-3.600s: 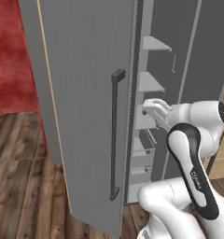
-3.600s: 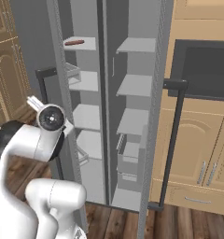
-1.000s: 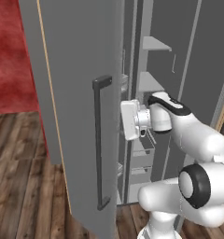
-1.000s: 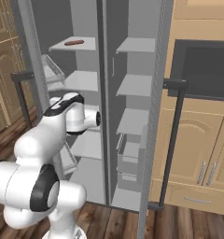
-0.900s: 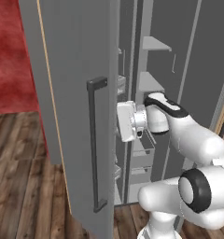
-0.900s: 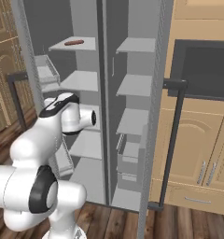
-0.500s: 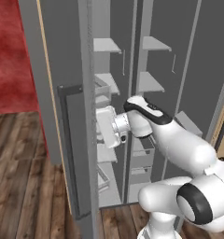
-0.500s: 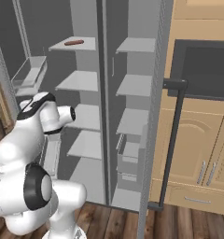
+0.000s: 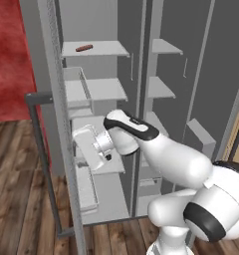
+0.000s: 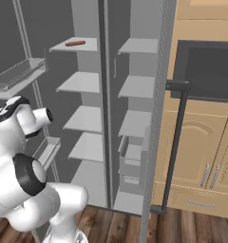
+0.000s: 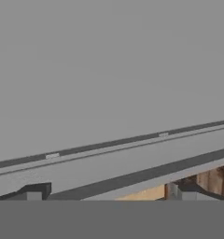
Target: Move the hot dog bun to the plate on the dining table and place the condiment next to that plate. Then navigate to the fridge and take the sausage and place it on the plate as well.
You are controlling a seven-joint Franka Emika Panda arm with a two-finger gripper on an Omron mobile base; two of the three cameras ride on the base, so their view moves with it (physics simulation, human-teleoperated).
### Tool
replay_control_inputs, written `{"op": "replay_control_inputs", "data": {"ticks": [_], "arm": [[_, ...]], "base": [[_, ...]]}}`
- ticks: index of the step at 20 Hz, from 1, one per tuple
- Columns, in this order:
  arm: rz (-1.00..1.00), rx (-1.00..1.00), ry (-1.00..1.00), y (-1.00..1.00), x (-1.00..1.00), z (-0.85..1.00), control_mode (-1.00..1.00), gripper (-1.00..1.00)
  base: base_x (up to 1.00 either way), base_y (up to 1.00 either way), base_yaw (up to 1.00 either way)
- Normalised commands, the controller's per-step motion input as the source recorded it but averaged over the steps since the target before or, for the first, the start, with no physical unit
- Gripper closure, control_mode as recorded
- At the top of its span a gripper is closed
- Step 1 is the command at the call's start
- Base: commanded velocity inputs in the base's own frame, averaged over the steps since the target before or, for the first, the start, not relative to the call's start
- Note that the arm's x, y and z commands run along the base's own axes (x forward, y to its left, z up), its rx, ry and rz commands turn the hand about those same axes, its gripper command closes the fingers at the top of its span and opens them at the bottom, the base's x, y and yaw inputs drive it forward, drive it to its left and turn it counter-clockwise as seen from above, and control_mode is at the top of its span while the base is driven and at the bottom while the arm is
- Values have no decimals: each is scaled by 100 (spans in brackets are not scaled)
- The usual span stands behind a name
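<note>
With the gripper [image 9: 81,149] jaws spread and empty beside the fridge door [image 9: 54,99], raise it toward the sausage [image 9: 84,48] on the top shelf [image 9: 104,48].

Both base views look forward from behind the arm into the open fridge [image 9: 116,99]; the hand view presses close against its door.

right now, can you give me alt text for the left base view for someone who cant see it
A white robot arm with dark joints reaches left into an open tall grey steel fridge, its hand against the inside of the swung-out left door. A thin reddish-brown sausage lies on the pale grey top shelf above the arm. Wood flooring and a red wall show at left.
</note>
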Motion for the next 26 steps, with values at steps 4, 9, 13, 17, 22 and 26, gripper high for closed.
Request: {"op": "replay_control_inputs", "data": {"ticks": [4, 9, 13, 17, 22, 26], "arm": [[2, -2, -6, 63, -18, -15, -100, -100], [-1, -2, -20, 48, -29, -3, -100, -100], [-6, 0, -28, -1, -40, 0, -100, -100], [-2, 0, -31, -55, -49, 6, -100, -100], [-6, -12, -29, -78, -29, 16, -100, -100], [-5, -28, -33, -71, -34, 36, -100, -100]], "base": [[0, 0, 0], [0, 0, 0], [0, 0, 0], [0, 0, 0], [0, 0, 0], [0, 0, 0]]}}
